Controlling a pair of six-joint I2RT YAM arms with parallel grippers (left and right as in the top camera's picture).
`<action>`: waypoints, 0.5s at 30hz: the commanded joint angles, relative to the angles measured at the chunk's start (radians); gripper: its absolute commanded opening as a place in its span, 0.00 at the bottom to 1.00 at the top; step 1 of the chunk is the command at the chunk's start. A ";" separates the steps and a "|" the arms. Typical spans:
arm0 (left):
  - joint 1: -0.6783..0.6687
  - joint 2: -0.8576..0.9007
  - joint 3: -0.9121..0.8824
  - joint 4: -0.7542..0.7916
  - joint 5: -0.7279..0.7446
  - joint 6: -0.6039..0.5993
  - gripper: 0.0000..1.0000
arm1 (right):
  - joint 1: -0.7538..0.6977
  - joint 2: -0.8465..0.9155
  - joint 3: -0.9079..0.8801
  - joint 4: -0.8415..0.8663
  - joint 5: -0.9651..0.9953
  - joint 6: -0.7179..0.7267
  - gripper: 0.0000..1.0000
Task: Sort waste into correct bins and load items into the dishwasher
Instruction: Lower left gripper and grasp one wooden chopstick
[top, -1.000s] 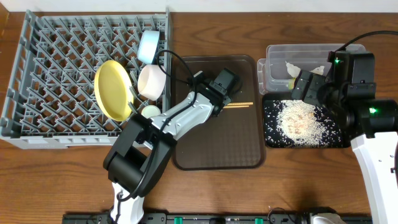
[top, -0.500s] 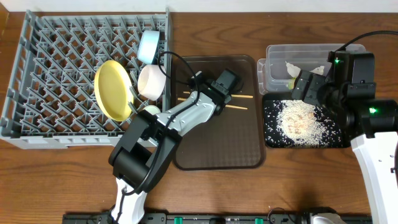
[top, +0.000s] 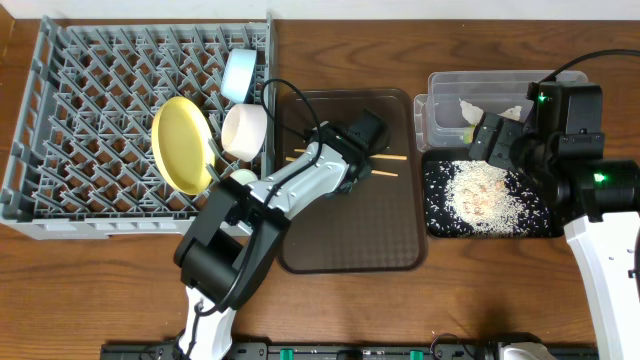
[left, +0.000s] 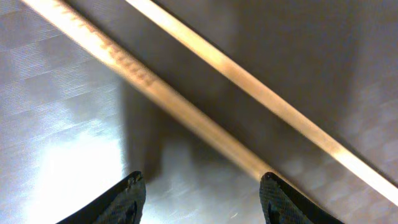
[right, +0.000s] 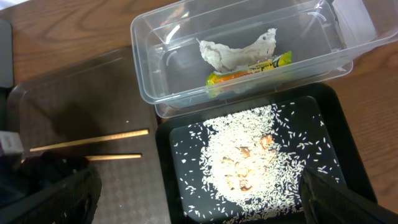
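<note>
Hanging open and empty, the left gripper (left: 202, 186) hovers over slim wooden chopsticks (left: 186, 118) on a textured tray (left: 62, 137).

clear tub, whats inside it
A crumpled white tissue lies inside the clear tub, with an orange-and-green wrapper against it. Anything beneath the tissue is covered, and in the overhead view the right arm hides part of the tub.

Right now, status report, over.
Left gripper open, low over the chopsticks on the brown tray. Right gripper open, by the black tray. Nothing blocking the chopsticks.
</note>
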 joint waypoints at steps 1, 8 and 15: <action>0.003 -0.054 0.038 -0.050 -0.009 0.035 0.61 | -0.010 0.001 0.004 -0.002 0.010 0.010 0.99; 0.049 -0.055 0.221 -0.222 0.029 0.175 0.62 | -0.010 0.001 0.004 -0.002 0.010 0.010 0.99; 0.111 -0.041 0.345 -0.295 0.097 0.143 0.61 | -0.010 0.001 0.004 -0.002 0.010 0.010 0.99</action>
